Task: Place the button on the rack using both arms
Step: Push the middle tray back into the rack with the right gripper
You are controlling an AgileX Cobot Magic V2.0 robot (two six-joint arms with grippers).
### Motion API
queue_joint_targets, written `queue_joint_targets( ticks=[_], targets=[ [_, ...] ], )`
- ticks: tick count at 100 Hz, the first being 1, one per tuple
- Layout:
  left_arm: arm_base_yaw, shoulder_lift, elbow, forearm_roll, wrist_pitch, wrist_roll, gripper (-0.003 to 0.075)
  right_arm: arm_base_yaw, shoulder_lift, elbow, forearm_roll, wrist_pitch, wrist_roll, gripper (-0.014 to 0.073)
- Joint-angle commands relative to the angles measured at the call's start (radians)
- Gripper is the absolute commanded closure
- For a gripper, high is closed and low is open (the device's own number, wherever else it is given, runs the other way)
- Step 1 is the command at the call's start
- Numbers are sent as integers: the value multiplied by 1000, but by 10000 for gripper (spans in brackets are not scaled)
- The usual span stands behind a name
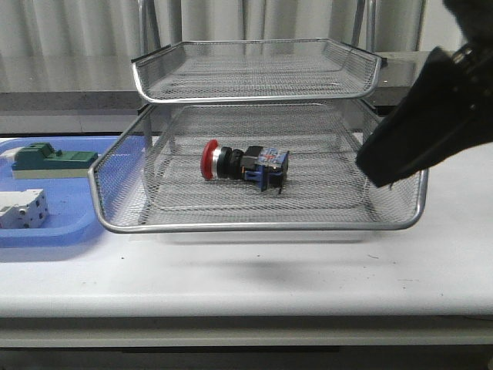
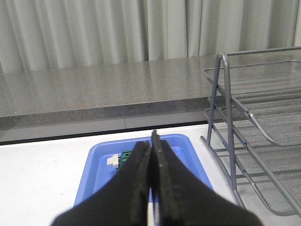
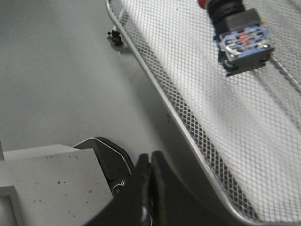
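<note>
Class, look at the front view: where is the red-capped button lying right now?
The button lies on its side near the middle of the rack's lower visible tier, red cap pointing left, with neither gripper touching it.

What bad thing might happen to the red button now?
The button lies on its side on the rack's mesh, so it might roll if the rack gets bumped. The right arm hangs close beside the rack's rim and could knock it while pulling away.
</note>
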State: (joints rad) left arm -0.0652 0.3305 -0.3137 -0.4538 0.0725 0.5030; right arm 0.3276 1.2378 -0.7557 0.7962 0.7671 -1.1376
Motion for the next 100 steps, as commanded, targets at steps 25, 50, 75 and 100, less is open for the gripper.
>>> queue_joint_targets(
  ticks=[25, 50, 75, 100],
  targets=[
    [3, 7, -27, -11, -78, -12, 740, 163, 135, -31, -26, -188, -15, 654],
    [3, 7, -27, -11, -78, -12, 740, 240, 229, -32, -51, -317, -15, 654],
    [3, 7, -27, -11, -78, -12, 740, 237, 256, -32, -51, -503, -15, 654],
    [3, 7, -27, -11, -78, -12, 740, 154, 334, -128, -53, -537, -15, 654]
  ],
)
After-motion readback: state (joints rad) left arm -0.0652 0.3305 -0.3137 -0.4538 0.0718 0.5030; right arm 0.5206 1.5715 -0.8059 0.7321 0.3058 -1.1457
